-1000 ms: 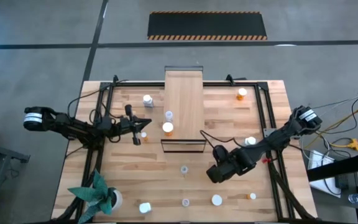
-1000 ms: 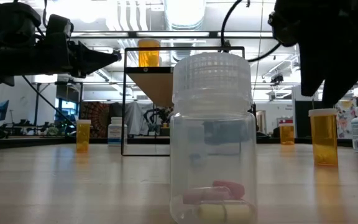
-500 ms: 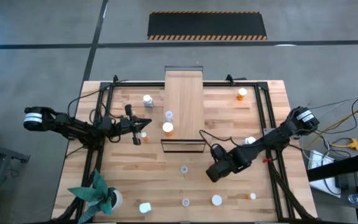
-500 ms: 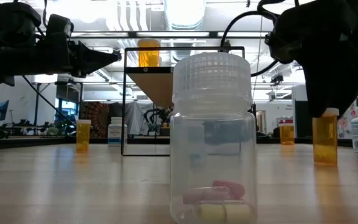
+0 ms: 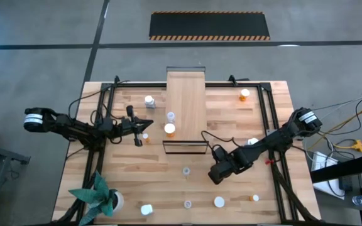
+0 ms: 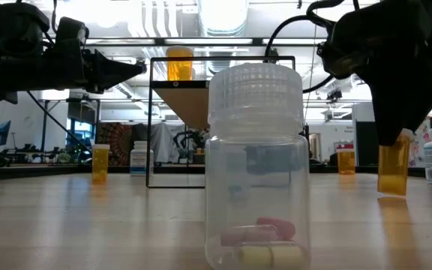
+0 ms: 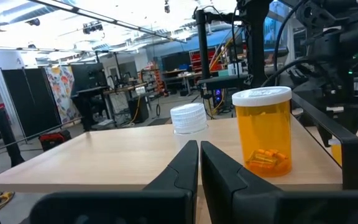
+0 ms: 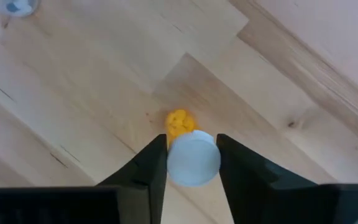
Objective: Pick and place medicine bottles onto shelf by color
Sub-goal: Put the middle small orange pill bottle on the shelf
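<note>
An orange medicine bottle (image 6: 392, 169) with a white cap stands right of the table's middle, and my right gripper (image 5: 219, 174) is shut on it from above. The shelf (image 5: 186, 103) runs from the far edge toward the middle. A white-capped bottle (image 5: 170, 117) and an orange bottle (image 5: 169, 129) stand on its left side. My left gripper (image 5: 146, 122) hovers shut and level just left of the shelf, facing those two bottles (image 7: 267, 130). A clear bottle (image 6: 257, 165) stands on the table close to the low camera. My right gripper pinches the orange bottle's white cap (image 8: 193, 159) between its two fingers, one on each side. The fingers come steeply from above, pointing down. The orange body (image 8: 179, 122) hangs below the cap and leans a little. Whether its base is off the table, I cannot tell.
Loose bottles stand around the table: white (image 5: 149, 100) and orange (image 5: 244, 95) at the far side, clear ones (image 5: 185, 170) (image 5: 187, 203), white (image 5: 219, 201) and small orange (image 5: 255, 198) near the front. A potted plant (image 5: 99, 198) fills the near left corner.
My right gripper has come down over the orange bottle's cap and taken hold of it. The cap is now hidden behind the fingers in the low view. The bottle, upright before, now leans slightly.
</note>
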